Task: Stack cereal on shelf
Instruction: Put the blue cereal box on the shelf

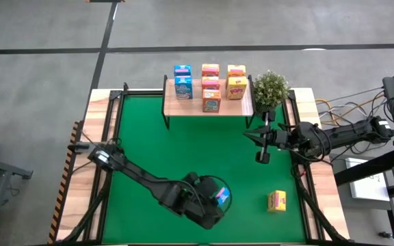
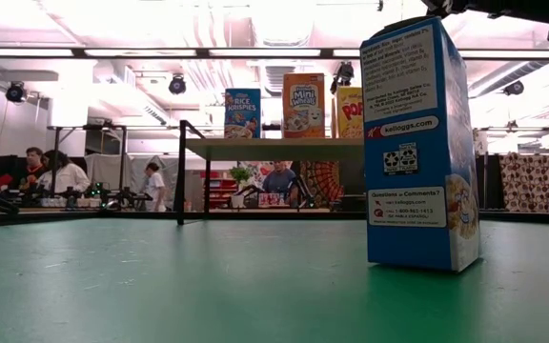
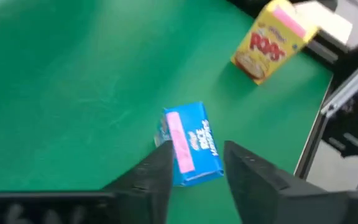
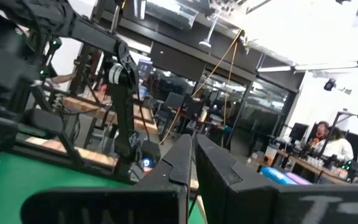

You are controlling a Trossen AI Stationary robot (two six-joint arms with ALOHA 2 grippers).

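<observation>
High view: seeing seven boxes sitting on shelf (image 1: 208, 108), upper centre; left gripper (image 3: 194, 171) hovering above blue box (image 3: 191, 146), fingers parted, lower centre; yellow box (image 1: 277, 201) waiting lower right; right gripper (image 1: 260, 139) idling pressed shut, right of centre.

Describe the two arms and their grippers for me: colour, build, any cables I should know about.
Both arms are dark, slim, jointed links. The left gripper has two flat, black, wedge-shaped fingers. The right gripper is black too, its fingers long and narrow. Loose dark and orange cables trail behind the right arm's base.
</observation>
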